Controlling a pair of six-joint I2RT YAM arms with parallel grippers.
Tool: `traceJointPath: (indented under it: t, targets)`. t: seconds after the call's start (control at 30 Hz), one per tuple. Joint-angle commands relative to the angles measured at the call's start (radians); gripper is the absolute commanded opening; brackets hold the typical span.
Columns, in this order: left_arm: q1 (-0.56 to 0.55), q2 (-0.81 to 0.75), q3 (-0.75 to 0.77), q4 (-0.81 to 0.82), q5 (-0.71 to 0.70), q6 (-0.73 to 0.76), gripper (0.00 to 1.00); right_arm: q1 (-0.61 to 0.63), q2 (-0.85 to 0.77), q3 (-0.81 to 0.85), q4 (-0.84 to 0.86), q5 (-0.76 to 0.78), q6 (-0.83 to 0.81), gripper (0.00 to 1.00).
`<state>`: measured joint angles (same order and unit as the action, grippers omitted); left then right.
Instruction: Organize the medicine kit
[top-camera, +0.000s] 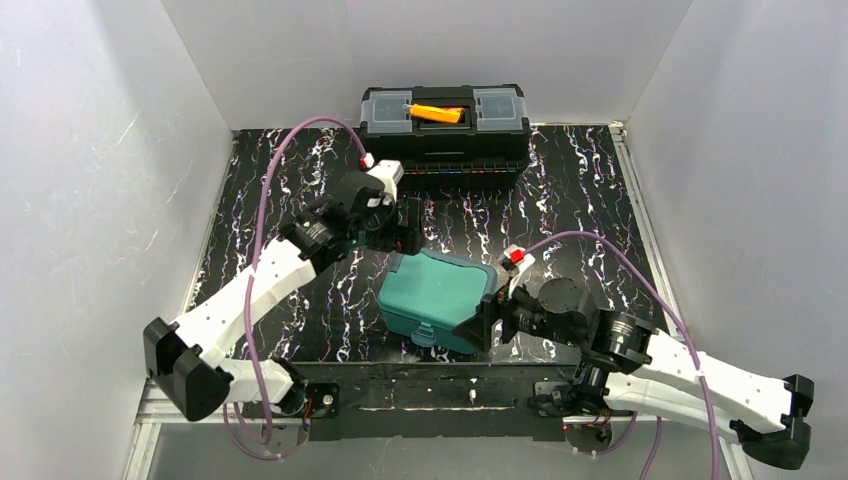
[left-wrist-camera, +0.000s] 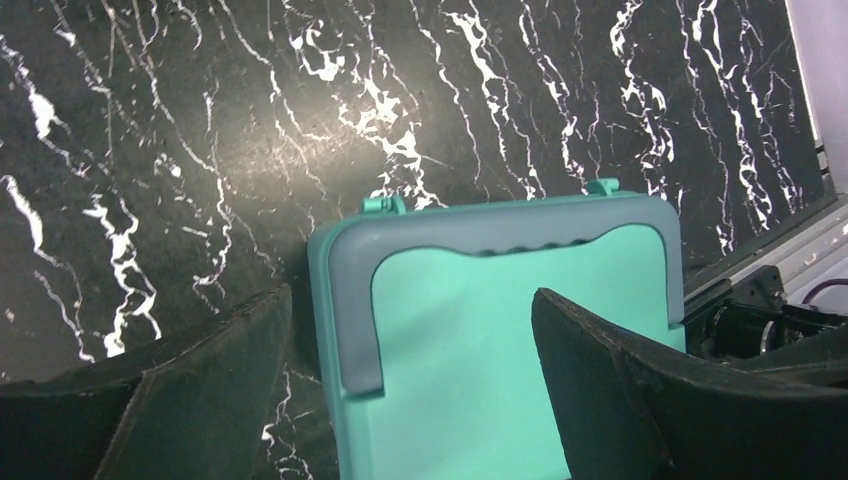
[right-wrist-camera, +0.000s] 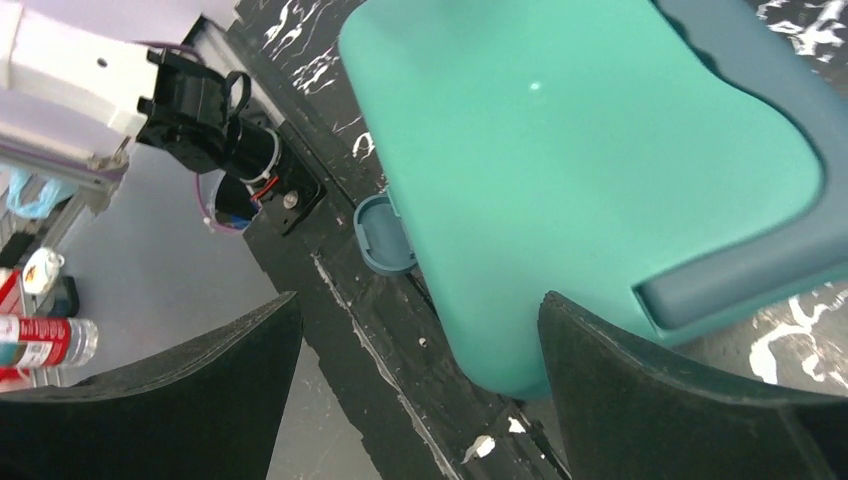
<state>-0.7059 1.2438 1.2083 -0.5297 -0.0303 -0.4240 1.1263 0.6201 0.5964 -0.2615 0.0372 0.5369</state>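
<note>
Medicine kit (top-camera: 435, 298) on counter (top-camera: 580, 200), lid shut, contents hidden; opening likely still ahead. Left pincer (left-wrist-camera: 408, 310) wide open, empty, over far edge; right pincer (right-wrist-camera: 420, 310) likewise, near-right corner.

text: none legible | bottle label (right-wrist-camera: 42, 340): too blurred to read

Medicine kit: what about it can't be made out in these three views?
- Contents: hidden under the closed lid of the medicine kit in every view.
- Whether the latch is fastened: too small in top external, unclear in right wrist, cut off by the bottom edge in left wrist.
- Kit's near-right side: covered by the right gripper in top external.
- Whether the fingers touch it: no view settles this.
</note>
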Motion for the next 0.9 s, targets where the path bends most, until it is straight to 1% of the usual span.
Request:
traceJointPath:
  t: [0.0, 0.13, 0.3, 0.4, 0.5, 0.57, 0.73, 0.87]
  targets:
    - [0.037, 0.074, 0.085, 0.044, 0.109, 0.047, 0.89, 0.021, -0.071, 0.064, -0.12, 0.154, 0.1, 0.93]
    - [0.054, 0.159, 0.134, 0.077, 0.182, 0.089, 0.88, 0.021, -0.109, 0.087, -0.219, 0.135, 0.144, 0.92]
    - [0.062, 0.292, 0.202, 0.087, 0.283, 0.12, 0.87, 0.021, -0.088, 0.14, -0.402, 0.109, 0.215, 0.92]
    - [0.063, 0.359, 0.228, 0.095, 0.354, 0.137, 0.86, 0.023, -0.084, 0.126, -0.454, 0.072, 0.249, 0.92]
    - [0.065, 0.41, 0.253, 0.086, 0.425, 0.15, 0.82, 0.023, -0.093, 0.087, -0.446, 0.014, 0.271, 0.91]
    - [0.065, 0.43, 0.262, 0.064, 0.443, 0.159, 0.79, 0.023, -0.093, 0.061, -0.439, 0.002, 0.287, 0.9]
    - [0.066, 0.426, 0.224, 0.039, 0.433, 0.165, 0.76, 0.034, -0.074, -0.002, -0.344, -0.01, 0.32, 0.88]
    - [0.077, 0.399, 0.179, 0.022, 0.411, 0.158, 0.72, 0.062, -0.026, -0.029, -0.28, 0.03, 0.338, 0.87]
